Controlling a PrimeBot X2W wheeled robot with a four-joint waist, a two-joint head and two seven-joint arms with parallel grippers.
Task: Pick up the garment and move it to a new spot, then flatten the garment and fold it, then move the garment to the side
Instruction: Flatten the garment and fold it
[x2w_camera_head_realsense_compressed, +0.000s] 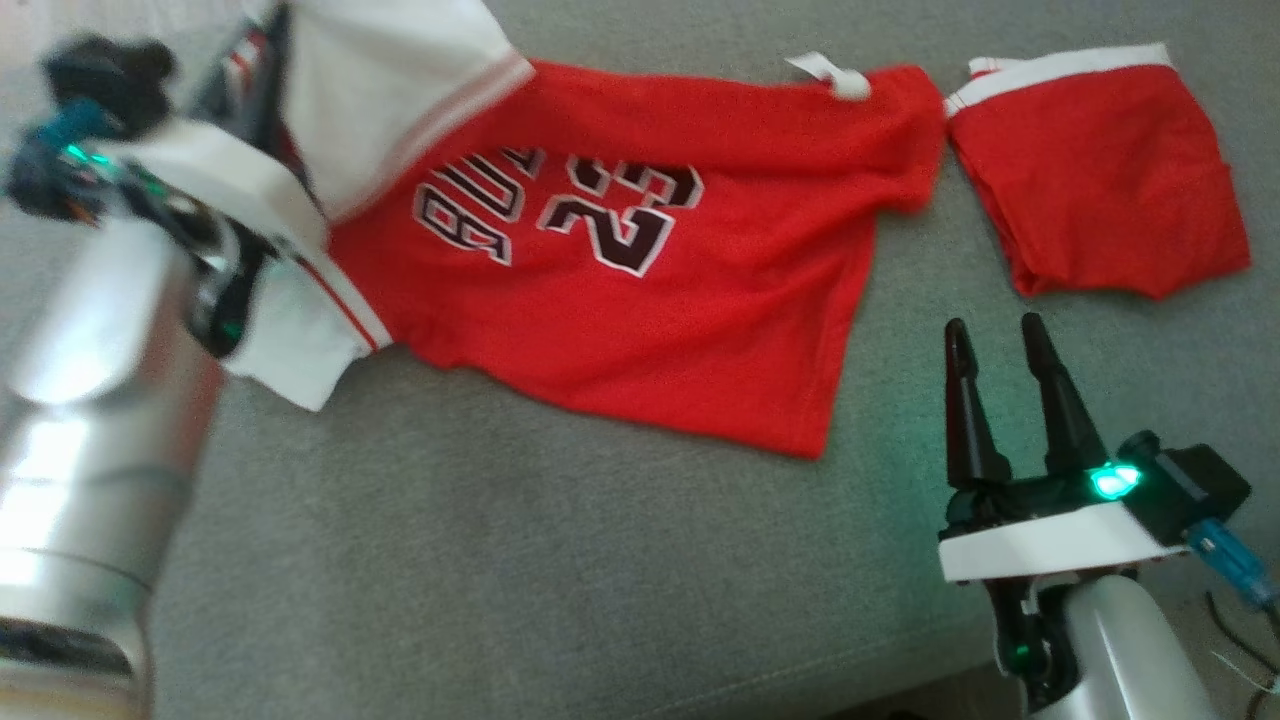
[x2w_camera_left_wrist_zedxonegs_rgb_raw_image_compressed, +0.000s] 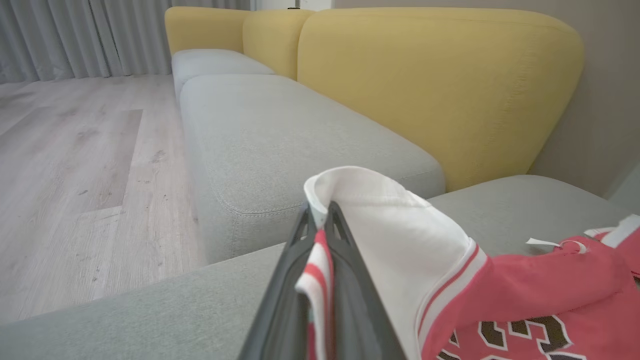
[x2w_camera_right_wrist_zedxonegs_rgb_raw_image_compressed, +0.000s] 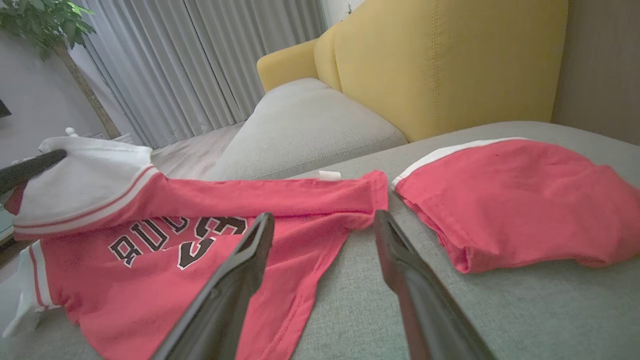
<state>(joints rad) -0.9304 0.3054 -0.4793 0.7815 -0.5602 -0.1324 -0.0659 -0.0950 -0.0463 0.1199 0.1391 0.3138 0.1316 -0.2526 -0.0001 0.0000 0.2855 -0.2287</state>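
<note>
The garment (x2w_camera_head_realsense_compressed: 620, 300) is a red jersey with white sleeves and dark lettering, spread over the grey sofa cushion (x2w_camera_head_realsense_compressed: 500, 560). My left gripper (x2w_camera_head_realsense_compressed: 250, 90) is at its left end, shut on a white sleeve that is lifted off the cushion. In the left wrist view the sleeve's striped hem (x2w_camera_left_wrist_zedxonegs_rgb_raw_image_compressed: 312, 270) is pinched between the closed fingers of the left gripper (x2w_camera_left_wrist_zedxonegs_rgb_raw_image_compressed: 320, 212), and the white cloth drapes over to the right. My right gripper (x2w_camera_head_realsense_compressed: 990, 330) stands open just past the jersey's bottom right corner, holding nothing. In the right wrist view the right gripper (x2w_camera_right_wrist_zedxonegs_rgb_raw_image_compressed: 324, 220) points at the jersey (x2w_camera_right_wrist_zedxonegs_rgb_raw_image_compressed: 200, 200).
A second red piece with a white band (x2w_camera_head_realsense_compressed: 1100, 170) lies folded to the right of the jersey, close to my right gripper. Yellow backrests (x2w_camera_left_wrist_zedxonegs_rgb_raw_image_compressed: 440, 85) rise behind the cushions. Wooden floor (x2w_camera_left_wrist_zedxonegs_rgb_raw_image_compressed: 75, 175) lies beyond the sofa's edge. Cables (x2w_camera_head_realsense_compressed: 1240, 590) hang by my right wrist.
</note>
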